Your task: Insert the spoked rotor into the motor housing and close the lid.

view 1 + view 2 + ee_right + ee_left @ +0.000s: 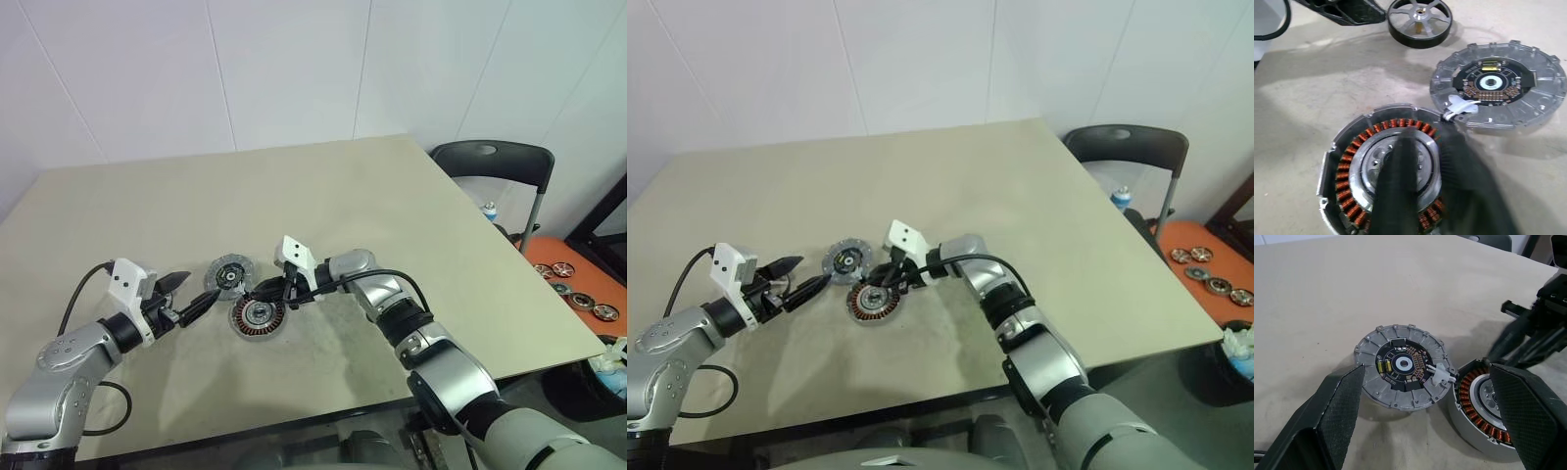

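Left gripper over the near-left part of the counter, fingers spread wide, nothing held, pointing toward the lid. In the left wrist view one finger sits just beside the lid rim, the other in front of the housing wall; contact unclear.

Lid lies flat, inner face up, dark circuit ring and small hub showing, near the middle of the counter's depth, left of middle. A small white connector joins it to the housing.

Motor housing just beside the lid on the near-right side, open side up, copper windings ringing a silver centre.

Spoked rotor sits flat on the counter apart from the housing, near the left gripper; not in the housing.

Right gripper reaches in from the right, fingers nearly closed with nothing between them, tips low at the housing rim; touching or not, cannot tell.

Off the counter's right edge: a black chair, and small wheel-like discs on an orange surface.
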Controlling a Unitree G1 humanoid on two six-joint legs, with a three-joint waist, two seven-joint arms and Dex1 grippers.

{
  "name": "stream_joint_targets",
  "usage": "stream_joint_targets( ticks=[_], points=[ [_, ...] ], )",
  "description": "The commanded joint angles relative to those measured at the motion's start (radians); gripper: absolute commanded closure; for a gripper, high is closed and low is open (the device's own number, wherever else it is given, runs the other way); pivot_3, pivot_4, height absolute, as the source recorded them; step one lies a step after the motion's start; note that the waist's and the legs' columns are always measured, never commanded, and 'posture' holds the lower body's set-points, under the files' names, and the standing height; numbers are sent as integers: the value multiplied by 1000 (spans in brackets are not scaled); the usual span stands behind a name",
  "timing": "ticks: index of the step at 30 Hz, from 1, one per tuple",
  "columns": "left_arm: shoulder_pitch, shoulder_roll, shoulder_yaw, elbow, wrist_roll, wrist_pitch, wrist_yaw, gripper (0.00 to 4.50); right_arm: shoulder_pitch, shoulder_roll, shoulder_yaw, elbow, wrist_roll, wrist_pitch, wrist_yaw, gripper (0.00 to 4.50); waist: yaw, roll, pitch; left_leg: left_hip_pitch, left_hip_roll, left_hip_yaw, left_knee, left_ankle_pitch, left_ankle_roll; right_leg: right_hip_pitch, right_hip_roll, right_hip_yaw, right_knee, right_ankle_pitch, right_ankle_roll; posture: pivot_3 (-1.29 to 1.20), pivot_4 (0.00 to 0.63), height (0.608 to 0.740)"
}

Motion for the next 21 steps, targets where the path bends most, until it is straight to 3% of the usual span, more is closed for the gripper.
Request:
stream_joint_targets(
  ticks=[1, 21],
  points=[
    [-15, 6, 18, -9, -7, -16, -6, 182, -2, 10, 13, -37, -13, -20, -12, 4458, 0, 0, 0, 0, 0, 0, 0, 0, 0, 0, 0, 0, 0, 0, 0, 0, 0, 740],
    [-12, 8, 22, -8, -8, -13, -7, 182, 24, -17, 80, 64, -107, -173, -27, 4458, 0, -1, -1, 1, 0, 0, 1, 0, 0, 1, 0, 0, 0, 1, -1, 0, 0, 740]
  ],
)
